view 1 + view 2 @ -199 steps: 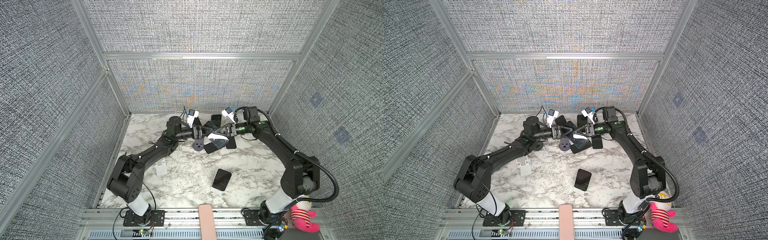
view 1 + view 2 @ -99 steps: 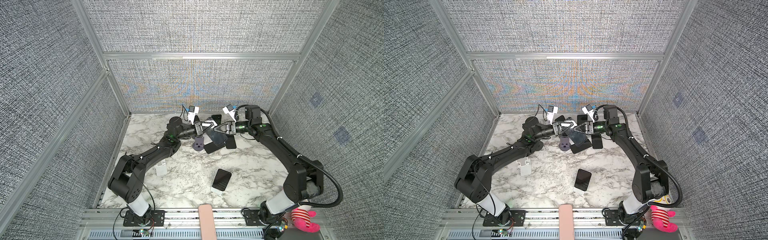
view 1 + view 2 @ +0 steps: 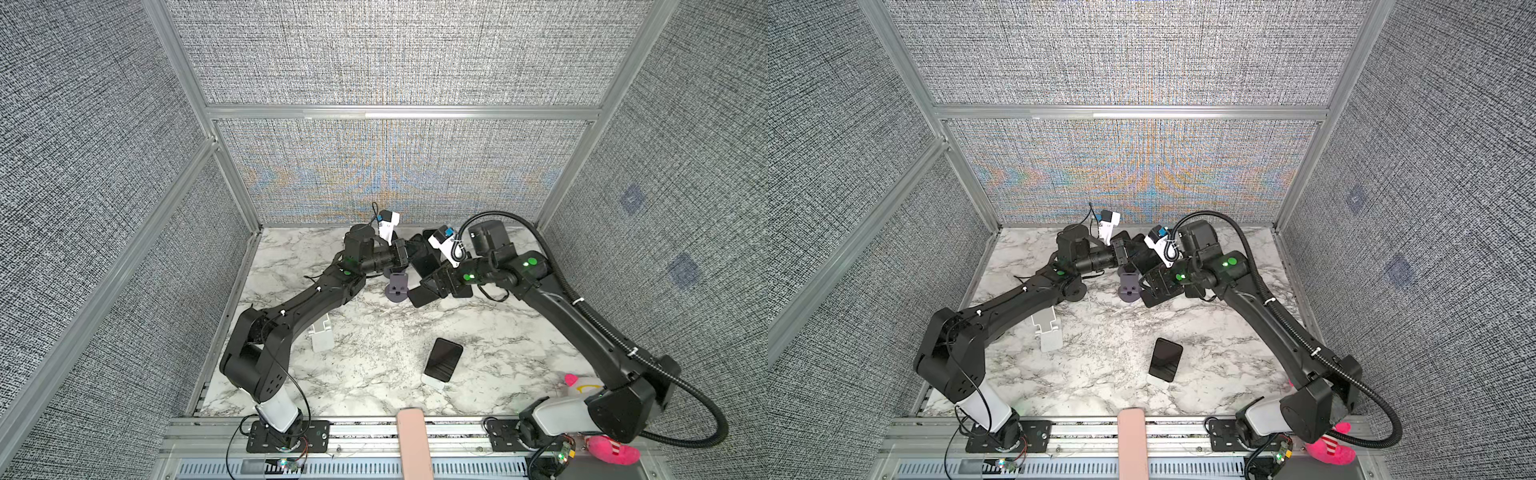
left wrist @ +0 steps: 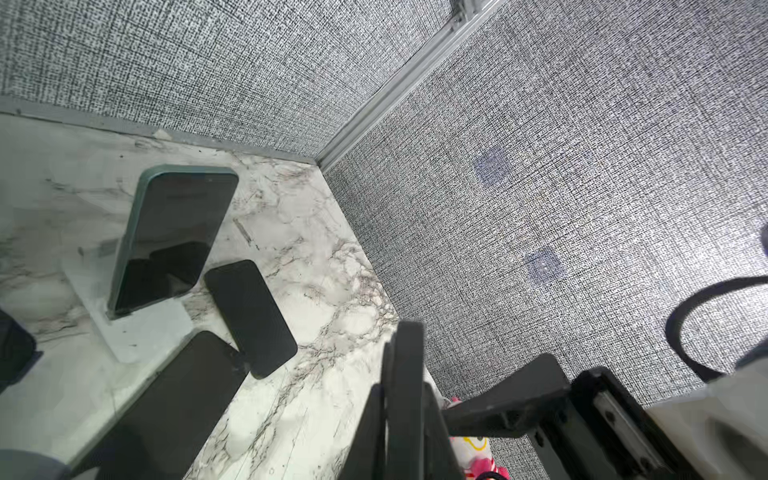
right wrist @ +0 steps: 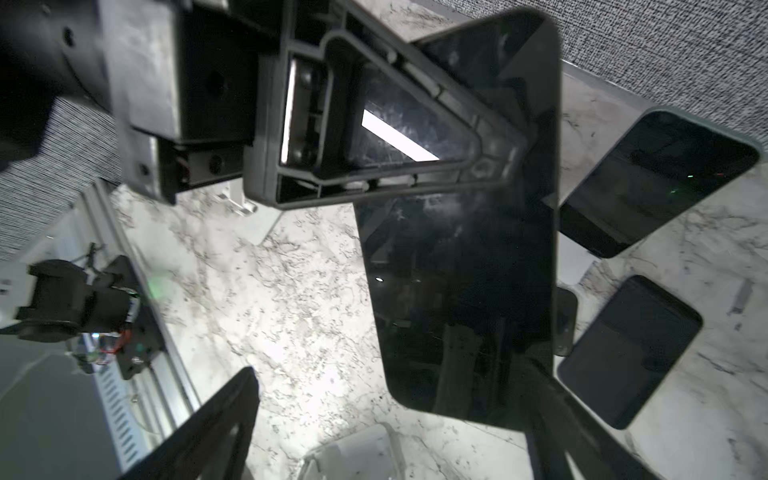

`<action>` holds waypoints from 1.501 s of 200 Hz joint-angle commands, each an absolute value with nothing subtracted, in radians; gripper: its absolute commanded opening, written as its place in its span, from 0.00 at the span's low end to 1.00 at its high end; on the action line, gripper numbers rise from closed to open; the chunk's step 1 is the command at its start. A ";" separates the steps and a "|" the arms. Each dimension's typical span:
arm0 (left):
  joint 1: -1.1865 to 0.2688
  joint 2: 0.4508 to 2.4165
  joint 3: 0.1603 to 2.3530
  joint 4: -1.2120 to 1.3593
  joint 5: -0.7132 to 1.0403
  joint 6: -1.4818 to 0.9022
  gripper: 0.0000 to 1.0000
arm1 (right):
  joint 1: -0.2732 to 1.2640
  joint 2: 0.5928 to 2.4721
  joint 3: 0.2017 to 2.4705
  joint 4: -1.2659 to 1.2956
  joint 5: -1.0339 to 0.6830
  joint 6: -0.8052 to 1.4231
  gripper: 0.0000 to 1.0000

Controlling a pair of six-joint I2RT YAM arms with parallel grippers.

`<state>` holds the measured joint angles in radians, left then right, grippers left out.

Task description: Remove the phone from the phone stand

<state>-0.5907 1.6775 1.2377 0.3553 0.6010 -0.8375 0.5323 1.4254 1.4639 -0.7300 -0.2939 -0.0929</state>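
The black phone (image 3: 427, 261) is out of its holder. The left gripper (image 3: 412, 254) is clamped on it near one end, and the left wrist view shows the phone edge-on, pinched between the two fingers (image 4: 374, 436). It hangs in the air over the back of the marble table (image 3: 374, 374), just beside the grey phone stand (image 3: 397, 289), which holds nothing.

The right gripper (image 3: 430, 287) sits at the phone's other end with its jaws spread wide. In the right wrist view one finger (image 5: 216, 428) stands well clear of the phone's edge (the opposite finger overlaps the phone's lower corner, and I cannot tell whether it touches).

The other holders:
- An empty white stand (image 3: 322, 337) sits near the left arm's elbow.
- A front white stand (image 3: 432, 380) carries a dark phone (image 3: 444, 356) that leans back on it.
- At the back, a rear white stand (image 4: 124, 332) props up a green-cased phone (image 4: 174, 232), tilted with its screen dark.
- Beside that stand, a flat black phone (image 4: 249, 316) and a second flat phone (image 4: 178, 395) lie close together on the marble, in no holder.
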 commanded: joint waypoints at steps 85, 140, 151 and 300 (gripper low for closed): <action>-0.600 1.666 1.238 0.387 0.614 -0.832 0.00 | 0.600 1.544 1.489 -0.605 -0.021 -0.081 0.79; -0.599 1.672 1.230 0.417 0.625 -0.847 0.03 | 0.595 1.537 1.477 -0.584 -0.026 -0.036 0.46; -0.598 1.671 1.230 0.418 0.627 -0.847 0.12 | 0.595 1.533 1.477 -0.583 -0.026 -0.032 0.43; -0.557 1.607 1.272 0.115 0.509 -0.660 0.58 | 0.204 1.506 1.412 -0.769 -0.020 0.000 0.32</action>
